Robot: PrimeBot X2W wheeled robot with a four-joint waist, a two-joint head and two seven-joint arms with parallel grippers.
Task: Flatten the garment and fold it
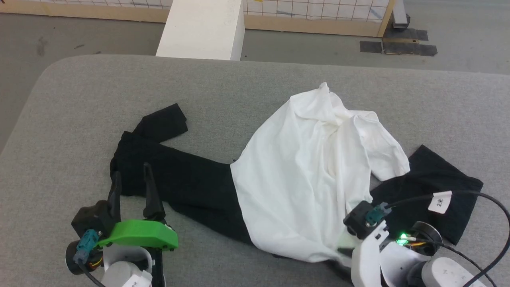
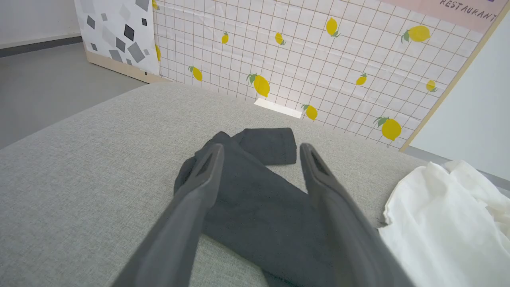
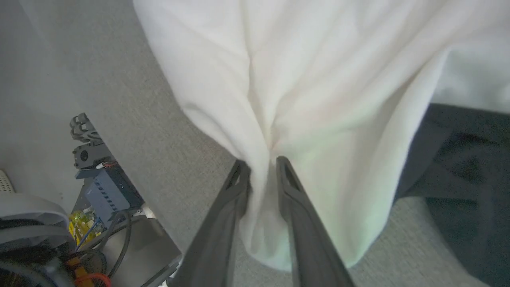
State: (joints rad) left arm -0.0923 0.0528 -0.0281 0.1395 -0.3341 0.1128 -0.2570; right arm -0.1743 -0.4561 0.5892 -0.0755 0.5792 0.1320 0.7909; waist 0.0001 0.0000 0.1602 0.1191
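Fingers of left gripper (image 2: 261,149) spread wide, black sleeve (image 2: 255,203) of garment (image 1: 303,167) beneath them; right gripper (image 3: 261,161) narrowed, white fold between fingers, apparently pinched.

Grey fabric-covered surface (image 1: 71,103), rumpled garment (image 1: 303,167) lying on it — white body, black sleeves outspread

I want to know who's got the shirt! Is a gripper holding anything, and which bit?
The right gripper looks to pinch the garment by a fold of its white body near the edge. The left gripper is open, holding nothing.
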